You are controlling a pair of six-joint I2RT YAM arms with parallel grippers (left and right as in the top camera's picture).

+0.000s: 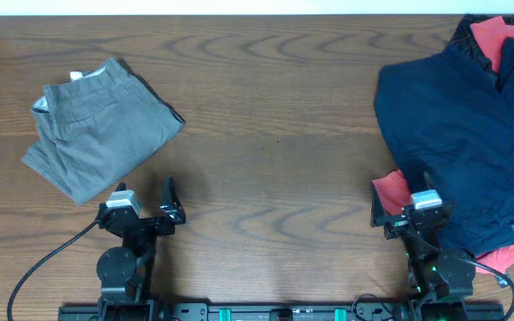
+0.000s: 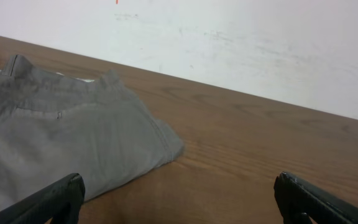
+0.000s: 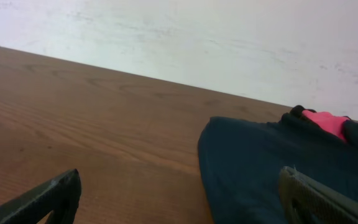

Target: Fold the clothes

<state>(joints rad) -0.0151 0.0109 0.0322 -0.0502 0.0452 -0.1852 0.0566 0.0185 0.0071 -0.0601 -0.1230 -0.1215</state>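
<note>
The wooden table point(image 1: 266, 107) carries folded grey trousers point(image 1: 96, 134) left and a navy-and-red clothes heap point(image 1: 458, 125) right.

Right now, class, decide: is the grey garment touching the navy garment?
Apart. The overhead view shows the grey garment at the left and the navy garment at the right, with a broad stretch of bare wooden table between them.

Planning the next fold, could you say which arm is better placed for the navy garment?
Right, probably: the right claw sits at the navy garment; the left claw is by the folded gray garment.
</note>
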